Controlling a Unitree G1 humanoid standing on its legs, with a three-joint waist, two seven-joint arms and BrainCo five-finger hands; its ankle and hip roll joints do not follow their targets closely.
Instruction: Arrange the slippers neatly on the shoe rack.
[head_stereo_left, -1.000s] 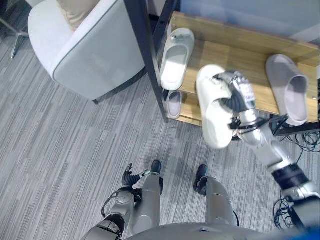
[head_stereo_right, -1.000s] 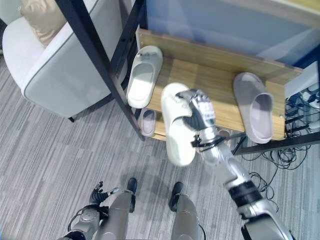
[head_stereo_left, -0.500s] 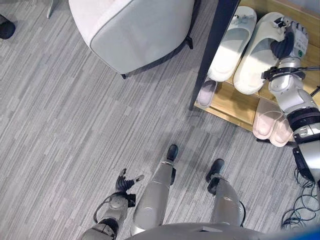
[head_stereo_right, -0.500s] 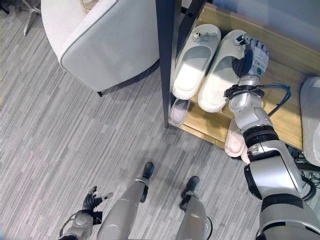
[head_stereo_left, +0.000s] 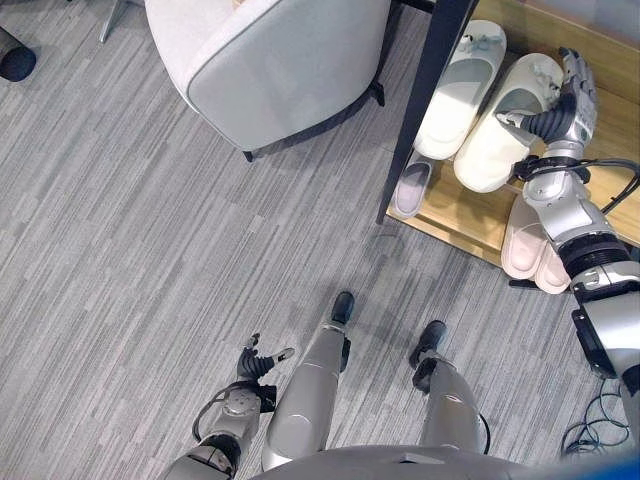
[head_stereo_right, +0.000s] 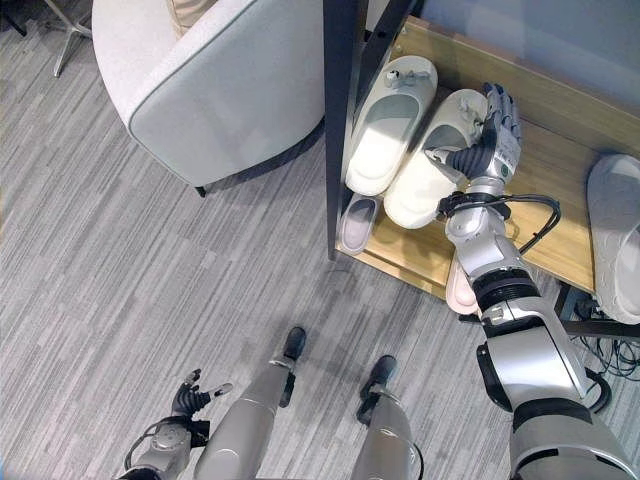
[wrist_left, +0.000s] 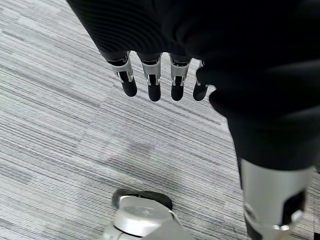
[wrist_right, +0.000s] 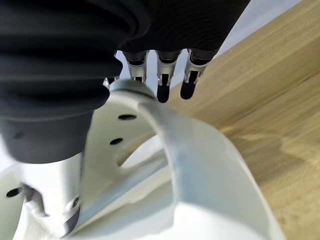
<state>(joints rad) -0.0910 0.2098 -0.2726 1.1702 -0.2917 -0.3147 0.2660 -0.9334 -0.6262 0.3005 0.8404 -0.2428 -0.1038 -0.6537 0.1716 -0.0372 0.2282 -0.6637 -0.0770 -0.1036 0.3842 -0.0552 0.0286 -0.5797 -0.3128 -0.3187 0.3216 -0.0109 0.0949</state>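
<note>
right hand (head_stereo_right: 492, 135) resting released with straight fingers over the toe of a white slipper (head_stereo_right: 432, 172), slipper lying on the wooden shoe rack (head_stereo_right: 560, 235) beside its pair (head_stereo_right: 390, 125), left hand (head_stereo_left: 257, 363) hanging relaxed over the grey floor (head_stereo_left: 150, 250)

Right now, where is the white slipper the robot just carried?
On the shoe rack's top shelf, touching its white mate, with the right hand at its strap.

We get both eye views looking down from the head, sharing shoe rack (head_stereo_right: 560, 150) & armchair (head_stereo_left: 280, 60). Left wrist cam faces floor (wrist_left: 60, 130); right wrist cam v. close on a slipper (wrist_right: 200, 165).
</note>
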